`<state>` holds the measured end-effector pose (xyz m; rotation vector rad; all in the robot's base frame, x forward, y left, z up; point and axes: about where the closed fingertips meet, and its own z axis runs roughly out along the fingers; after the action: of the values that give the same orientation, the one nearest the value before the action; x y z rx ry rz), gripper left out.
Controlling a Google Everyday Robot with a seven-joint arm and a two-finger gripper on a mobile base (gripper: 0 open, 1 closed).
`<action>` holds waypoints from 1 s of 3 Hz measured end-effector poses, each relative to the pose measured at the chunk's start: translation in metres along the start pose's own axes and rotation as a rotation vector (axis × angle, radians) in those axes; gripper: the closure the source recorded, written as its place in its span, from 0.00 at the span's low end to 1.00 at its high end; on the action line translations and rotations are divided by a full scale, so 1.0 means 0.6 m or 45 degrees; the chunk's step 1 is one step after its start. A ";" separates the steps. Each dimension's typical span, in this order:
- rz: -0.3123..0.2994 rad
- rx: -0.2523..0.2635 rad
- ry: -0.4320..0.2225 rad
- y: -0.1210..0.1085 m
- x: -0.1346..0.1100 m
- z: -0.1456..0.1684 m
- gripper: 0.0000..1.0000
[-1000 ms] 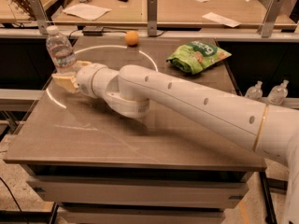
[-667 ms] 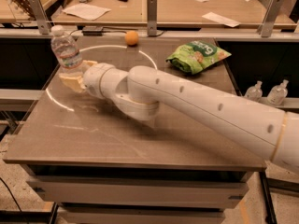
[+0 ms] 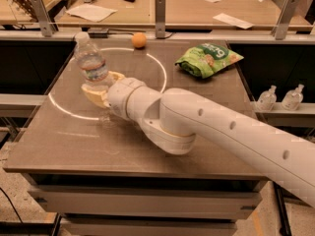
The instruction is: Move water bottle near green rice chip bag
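A brown tabletop [image 3: 98, 146] is seen from the front and above, and a thick white robot arm [image 3: 221, 127] is stretched across it from the lower right of the view toward the left rear. The claw [image 3: 101, 88] at the arm's tip is placed over the left part of the tabletop, and its tan fingers are clamped on the lower part of the water bottle [image 3: 91, 63]. The bottle is held nearly upright, with its long axis leaning slightly so that the white cap is tipped toward the rear left. Whether its base is raised off the surface cannot be told. The green rice chip bag [image 3: 208, 59] is laid flat near the right rear corner, well apart from the bottle and the claw. From the claw, the bag is found to the right and a little farther back, across a white ring marked on the surface. A small orange ball [image 3: 139, 40] is set at the rear edge, behind the straight line between bottle and bag, so the way is judged to be open. A sideways carry to the right is judged to be called for, with the bottle kept upright and set down just beside the bag's nearer end, not on it. Two small pump bottles [image 3: 267, 98] are seen beyond the right edge, lower down, and are not concerned.
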<state>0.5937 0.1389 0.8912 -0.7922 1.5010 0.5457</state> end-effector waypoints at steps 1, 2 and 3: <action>0.013 0.157 0.064 -0.030 0.017 -0.093 1.00; 0.030 0.357 0.149 -0.084 0.041 -0.182 1.00; 0.054 0.568 0.203 -0.139 0.056 -0.249 1.00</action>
<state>0.5587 -0.0317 0.8828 -0.4632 1.7086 0.1660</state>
